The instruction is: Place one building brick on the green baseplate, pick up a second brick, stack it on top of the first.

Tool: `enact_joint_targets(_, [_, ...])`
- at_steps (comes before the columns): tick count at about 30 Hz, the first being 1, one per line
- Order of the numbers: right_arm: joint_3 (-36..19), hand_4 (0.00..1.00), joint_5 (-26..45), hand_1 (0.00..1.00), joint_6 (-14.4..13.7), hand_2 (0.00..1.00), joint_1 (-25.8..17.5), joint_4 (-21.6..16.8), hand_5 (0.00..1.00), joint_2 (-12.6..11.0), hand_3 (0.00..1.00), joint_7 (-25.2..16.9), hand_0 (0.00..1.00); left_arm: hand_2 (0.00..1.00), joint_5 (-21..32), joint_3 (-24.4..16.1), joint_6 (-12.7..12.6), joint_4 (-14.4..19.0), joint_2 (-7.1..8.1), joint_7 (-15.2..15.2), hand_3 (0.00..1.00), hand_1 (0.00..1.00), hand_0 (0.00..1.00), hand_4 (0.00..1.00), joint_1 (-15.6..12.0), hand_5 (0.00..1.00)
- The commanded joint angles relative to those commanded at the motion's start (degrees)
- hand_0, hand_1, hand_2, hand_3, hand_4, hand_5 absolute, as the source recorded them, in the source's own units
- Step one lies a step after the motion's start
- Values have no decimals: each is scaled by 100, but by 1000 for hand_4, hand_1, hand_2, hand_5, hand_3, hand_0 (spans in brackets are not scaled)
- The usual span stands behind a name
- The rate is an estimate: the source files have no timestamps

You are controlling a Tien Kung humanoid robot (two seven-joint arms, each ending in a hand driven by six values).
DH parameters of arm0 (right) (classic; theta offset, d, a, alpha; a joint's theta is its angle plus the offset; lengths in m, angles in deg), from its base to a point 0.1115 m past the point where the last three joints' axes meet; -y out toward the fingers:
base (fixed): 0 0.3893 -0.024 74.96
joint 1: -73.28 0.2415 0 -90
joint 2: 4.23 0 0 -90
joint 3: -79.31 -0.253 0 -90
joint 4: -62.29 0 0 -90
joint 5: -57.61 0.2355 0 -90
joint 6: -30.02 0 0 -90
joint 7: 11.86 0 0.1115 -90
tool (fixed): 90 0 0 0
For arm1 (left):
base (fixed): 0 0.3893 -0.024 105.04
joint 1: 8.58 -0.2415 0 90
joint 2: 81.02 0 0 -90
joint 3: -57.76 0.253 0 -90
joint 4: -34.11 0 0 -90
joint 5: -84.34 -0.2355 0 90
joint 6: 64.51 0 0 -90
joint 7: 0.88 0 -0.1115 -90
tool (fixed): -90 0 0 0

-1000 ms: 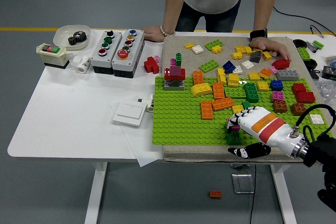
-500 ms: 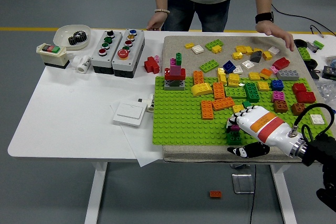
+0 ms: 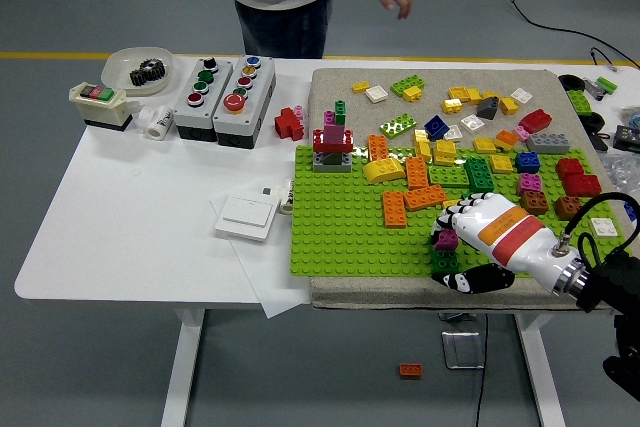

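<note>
Many loose bricks [image 3: 470, 107] lie scattered over the cloth mat [image 3: 330, 87] at the far right of the table [image 3: 130, 217], presumably as stock for picking. We note the green baseplate [image 3: 340, 222] on the mat's near half, already carrying several bricks. At the middle of its near edge the right hand [image 3: 478, 237] has its fingers curled around a magenta brick [image 3: 447, 239], which sits directly on a dark green brick [image 3: 445, 262] on the plate. We judge the stacking in progress.
</note>
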Motion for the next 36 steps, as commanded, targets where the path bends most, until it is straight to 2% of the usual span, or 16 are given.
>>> enact_joint_targets(19, [68,848,-114,605,15,647,99,279,506,97,554,18,624,815,-72,-36,16,4,2,17,625,815,838,726,-16,685])
enact_joint_targets(36, [43,851,-114,603,37,648,79,262,508,83,556,25,624,815,-29,-23,16,5,2,5,626,814,838,726,7,683])
